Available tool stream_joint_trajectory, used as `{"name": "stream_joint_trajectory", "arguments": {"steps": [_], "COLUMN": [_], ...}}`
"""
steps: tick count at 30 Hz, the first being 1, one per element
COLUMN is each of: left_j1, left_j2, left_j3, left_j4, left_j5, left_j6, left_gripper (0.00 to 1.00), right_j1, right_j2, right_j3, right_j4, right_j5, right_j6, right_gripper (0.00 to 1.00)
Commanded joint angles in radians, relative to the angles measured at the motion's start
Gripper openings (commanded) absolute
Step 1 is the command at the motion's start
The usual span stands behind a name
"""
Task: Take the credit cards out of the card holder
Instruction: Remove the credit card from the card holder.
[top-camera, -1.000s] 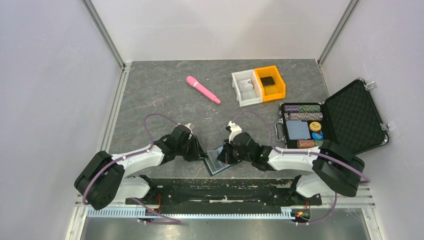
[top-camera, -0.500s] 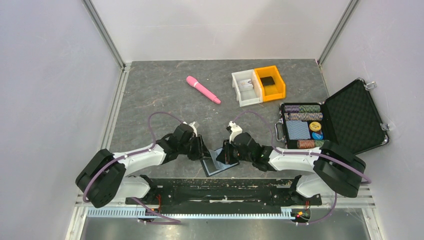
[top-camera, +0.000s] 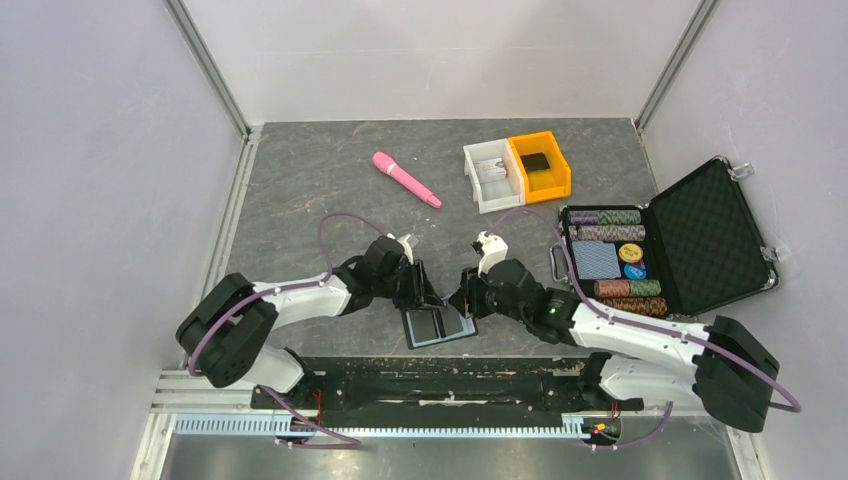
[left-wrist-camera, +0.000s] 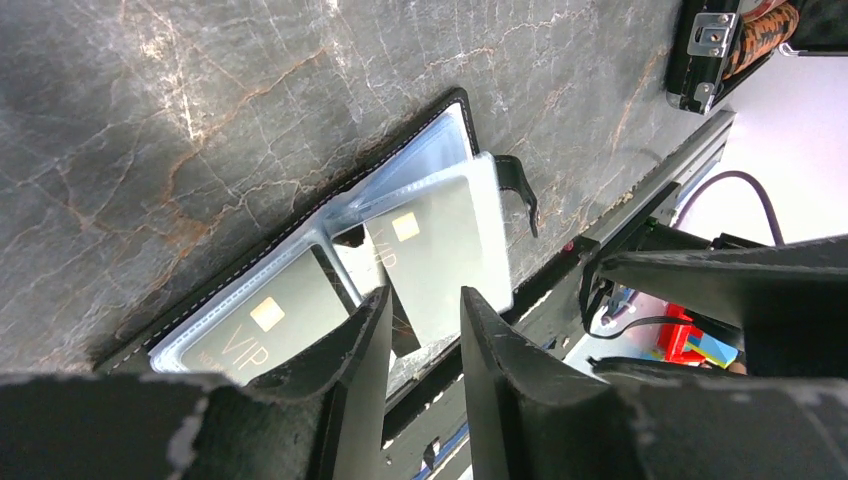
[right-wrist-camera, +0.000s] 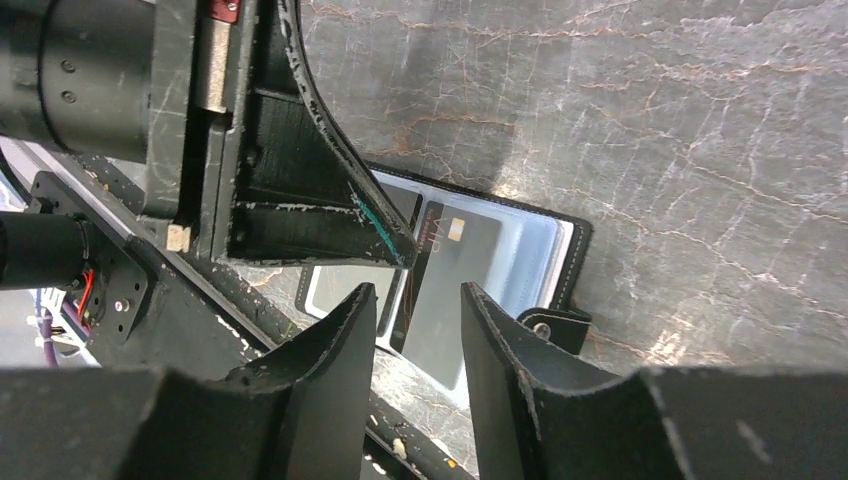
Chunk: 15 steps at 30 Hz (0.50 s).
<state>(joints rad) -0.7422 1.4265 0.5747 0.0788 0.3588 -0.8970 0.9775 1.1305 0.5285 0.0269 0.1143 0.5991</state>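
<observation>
- Card holder (top-camera: 438, 327) lies spread open on the tabletop (top-camera: 300, 190), close to its near edge, between the two arms.
- From above, the left gripper (top-camera: 420, 290) comes in at the card holder's far left edge and the right gripper (top-camera: 466, 303) at its far right edge. The finger gaps are too small to judge there.
- The left wrist view shows the left fingers (left-wrist-camera: 365, 340) narrowly apart with nothing clamped, above clear sleeves. The cards (left-wrist-camera: 440, 240), with gold chips, sit inside the sleeves, and one reads VIP.
- The right wrist view shows the right fingers (right-wrist-camera: 350, 330) also narrowly apart and empty. A left fingertip points down at the middle fold, but I cannot tell whether it touches.
- That view alone shows the snap on the tab (right-wrist-camera: 548, 325).
- Only the top view shows the pink pen (top-camera: 406, 180), white bin (top-camera: 488, 176) and orange bin (top-camera: 541, 166) far off; the left wrist view also shows part of the open briefcase (top-camera: 700, 235) of chips at the right.
</observation>
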Motion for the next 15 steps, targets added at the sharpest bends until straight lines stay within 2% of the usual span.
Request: {"name": "stream_joint_trajectory", "arguments": {"steps": [1,5,9,15], "left_j1": [-0.006,-0.008,-0.008,-0.008], "left_j2": [0.030,0.016,-0.025,-0.081], "left_j3": [0.042,0.040,0.035,-0.030], "left_j4": [0.047,0.034,-0.055,-0.055], "left_j5": [0.026,0.004,-0.076,-0.116], "left_j6": [-0.011,-0.011,-0.007,-0.031], "left_gripper": [0.38,0.39,0.40,0.43], "right_j1": [-0.001,-0.002,-0.003,-0.021], "right_j2": [-0.055,-0.046,0.006,0.093], "right_j3": [0.030,0.008,-0.002,0.006], "right_j4": [-0.065,-0.035,0.017,0.069], "right_j5": [0.037,-0.011,-0.040,-0.093], "right_j6": [-0.060,-0.061,-0.056,-0.062], "right_gripper": [0.38,0.34,0.28,0.23]}}
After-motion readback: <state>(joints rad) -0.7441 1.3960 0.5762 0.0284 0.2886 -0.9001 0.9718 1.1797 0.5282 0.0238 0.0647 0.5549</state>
